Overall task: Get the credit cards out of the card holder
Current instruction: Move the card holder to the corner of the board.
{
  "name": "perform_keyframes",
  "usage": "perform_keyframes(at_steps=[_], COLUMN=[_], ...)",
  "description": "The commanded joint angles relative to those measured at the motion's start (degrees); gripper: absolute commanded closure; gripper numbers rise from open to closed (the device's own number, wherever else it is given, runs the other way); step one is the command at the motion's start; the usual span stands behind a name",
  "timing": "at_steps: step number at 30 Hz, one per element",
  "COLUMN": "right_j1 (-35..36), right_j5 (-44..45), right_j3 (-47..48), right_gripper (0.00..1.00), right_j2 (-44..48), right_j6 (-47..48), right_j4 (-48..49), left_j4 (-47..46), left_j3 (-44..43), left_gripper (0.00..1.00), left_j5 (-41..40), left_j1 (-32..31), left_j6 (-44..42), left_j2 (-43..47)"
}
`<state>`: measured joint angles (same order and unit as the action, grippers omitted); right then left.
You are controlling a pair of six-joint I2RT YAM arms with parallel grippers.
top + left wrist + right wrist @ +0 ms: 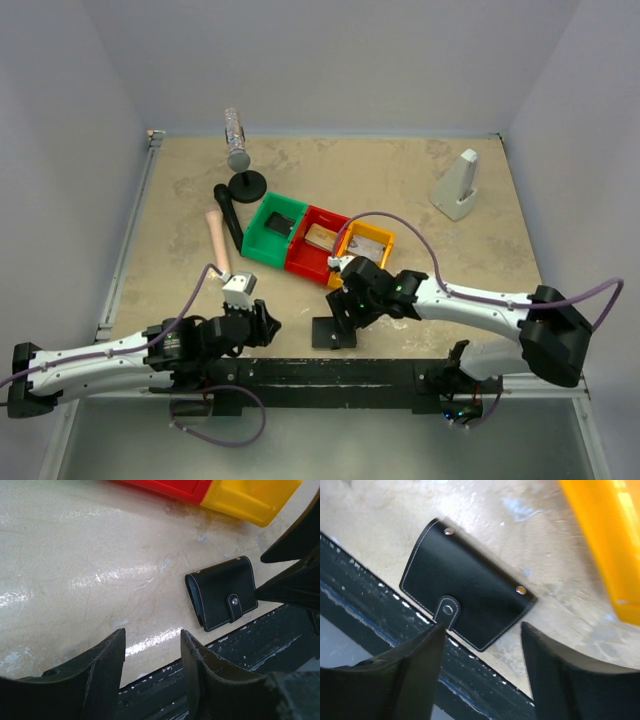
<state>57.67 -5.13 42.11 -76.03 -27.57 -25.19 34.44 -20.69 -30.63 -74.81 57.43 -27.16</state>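
Observation:
The card holder [333,333] [222,592] [465,587] is a black stitched case, folded shut with its snap strap fastened. It lies flat on the table at the front edge, against the black rail. No credit cards show at the holder. My right gripper [345,306] [482,626] hovers just over its near edge, open, with one fingertip [437,630] close by the strap and nothing between the jaws. My left gripper [263,324] [152,632] stands open and empty to the holder's left, apart from it.
Green [263,241], red [303,262] and yellow [384,238] bins stand in a row behind the holder, with flat pieces inside. A black stand with a silvery cylinder [238,140], a tan-handled tool [217,237] and a white wedge [457,187] lie farther back. The black rail [330,375] runs along the front.

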Motion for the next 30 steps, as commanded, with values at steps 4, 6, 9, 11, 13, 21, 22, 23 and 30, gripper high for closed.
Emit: perform_keyframes(at_steps=[4,6,9,11,13,21,22,23,30], right_j1=[1.1,1.1,0.9,1.0,1.0,7.2,8.5,10.6,21.0], right_j5=[25.7,26.9,26.9,22.3,20.9,13.7,13.6,13.8,17.1], right_j3=[2.2,-0.1,-7.4,-12.8,-14.8,-13.6,-13.7,-13.5,-9.7], right_gripper=[0.15,0.01,0.03,0.26,0.33,0.56,0.60,0.64,0.89], right_j2=[14.1,17.4,26.8,31.5,33.0,25.9,24.3,22.2,11.0], right_j6=[-5.9,-9.9,-15.1,-14.8,-15.5,-17.9,-18.9,-19.6,-23.8], right_j4=[-13.2,-14.1,-8.0,0.3,2.7,3.4,4.1,4.8,5.8], left_j4=[-3.6,-3.4,-1.0,-5.5,-10.3,-17.1,-17.3,-17.9,-27.0], left_j3=[1.6,2.0,0.9,1.1,0.9,-9.8,-11.5,-12.6,-13.9], left_gripper=[0.44,0.48,0.61,0.55,0.41,0.46,0.47,0.48,0.56], left_j5=[-5.0,-7.0,-8.9,-6.3,-3.5,0.2,0.6,1.3,8.0], left_j1=[0.0,0.2,0.5,0.5,0.6,1.7,1.9,2.1,5.5], left_j6=[-0.1,3.5,8.6,1.3,-4.1,-17.2,-18.1,-19.1,-21.7], left_j2=[-1.8,-3.2,-5.2,-5.4,-6.0,-24.0,-27.0,-29.8,-39.1])
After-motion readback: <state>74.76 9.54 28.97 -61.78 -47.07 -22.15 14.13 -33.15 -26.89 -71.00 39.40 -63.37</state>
